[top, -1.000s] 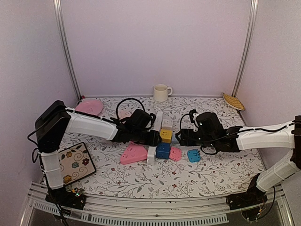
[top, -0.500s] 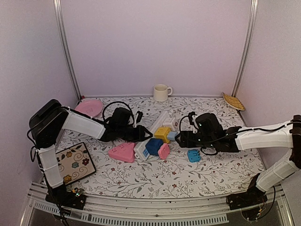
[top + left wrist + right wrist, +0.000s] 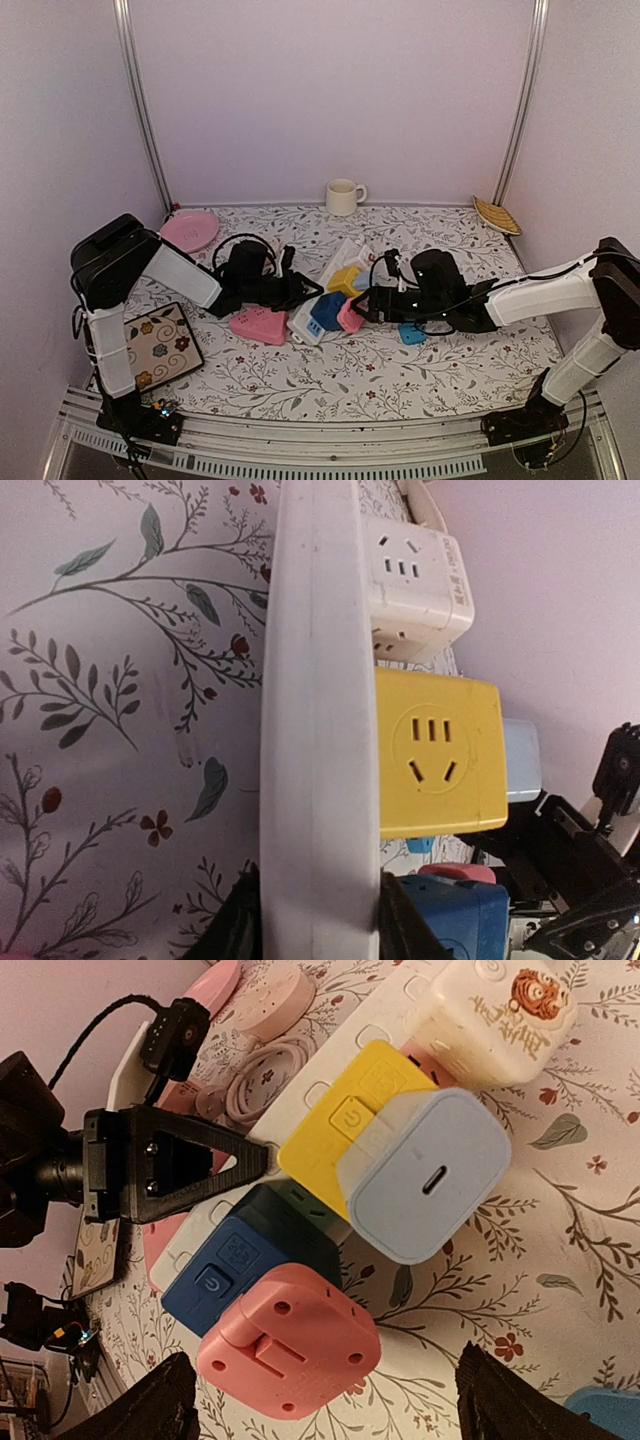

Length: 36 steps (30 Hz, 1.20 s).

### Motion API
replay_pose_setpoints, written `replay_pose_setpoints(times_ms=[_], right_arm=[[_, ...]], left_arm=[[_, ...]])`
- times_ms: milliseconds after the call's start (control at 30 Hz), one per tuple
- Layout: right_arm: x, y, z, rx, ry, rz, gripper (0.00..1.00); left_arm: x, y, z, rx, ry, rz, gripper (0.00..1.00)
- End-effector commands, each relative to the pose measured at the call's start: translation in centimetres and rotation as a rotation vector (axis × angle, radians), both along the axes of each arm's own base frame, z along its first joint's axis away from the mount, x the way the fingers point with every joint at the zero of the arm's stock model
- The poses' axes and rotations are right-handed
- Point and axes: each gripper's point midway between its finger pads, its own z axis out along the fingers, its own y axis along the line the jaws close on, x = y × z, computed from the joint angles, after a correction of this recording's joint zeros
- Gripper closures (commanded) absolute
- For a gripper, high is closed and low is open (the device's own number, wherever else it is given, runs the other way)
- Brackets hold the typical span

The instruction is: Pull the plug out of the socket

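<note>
Left gripper (image 3: 303,291): clamped on long white plastic power strip (image 3: 315,730), which is dragged leftward and slanted since earlier. Right gripper (image 3: 360,306): jaws spread wider, advanced to flank rounded pink plastic plug (image 3: 290,1345).

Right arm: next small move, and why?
Probably ease the right gripper forward and close it on the pink plug. Its jaws stand open, and that plug sits just ahead, centred between them, untouched and seated in the blue cube. The left gripper clamps the strip, so it should brace the pull.
</note>
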Motion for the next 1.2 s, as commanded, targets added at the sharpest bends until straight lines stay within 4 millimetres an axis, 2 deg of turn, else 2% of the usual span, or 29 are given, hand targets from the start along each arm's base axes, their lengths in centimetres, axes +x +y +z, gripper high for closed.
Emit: replay_pose_setpoints(times_ms=[0, 267, 533, 667, 767, 867, 1033, 1167], right_arm=[[-0.5, 1.6, -0.2, 0.12, 0.043, 0.04, 0.05], [-0.7, 2.0, -1.8, 0.238, 0.127, 0.012, 0.03], [-0.3, 3.5, -0.2, 0.379, 0.142, 0.036, 0.06], [-0.3, 4.5, 0.7, 0.426, 0.151, 0.073, 0.14], [-0.5, 4.8, 1.3, 0.455, 0.153, 0.09, 0.27], [-0.8, 4.4, 1.7, 0.467, 0.154, 0.086, 0.38], [-1.1, 3.3, 3.0, 0.483, 0.125, 0.064, 0.51], [-1.2, 2.7, 3.4, 0.479, 0.111, 0.046, 0.57]], left_arm=[[-1.5, -0.1, -1.8, -0.053, 0.112, -0.01, 0.82], [-1.9, 0.1, -2.4, -0.078, 0.137, 0.012, 0.84], [-2.2, 0.0, -2.5, -0.082, 0.139, 0.008, 0.85], [-2.2, -0.3, -2.5, -0.08, 0.132, 0.006, 0.85], [-2.4, -0.4, -2.5, -0.075, 0.13, 0.004, 0.86], [-2.3, -0.2, -2.5, -0.066, 0.125, 0.01, 0.86], [-2.3, 0.0, -2.6, -0.038, 0.108, 0.015, 0.87], [-2.2, 0.1, -2.4, -0.021, 0.094, 0.02, 0.87]])
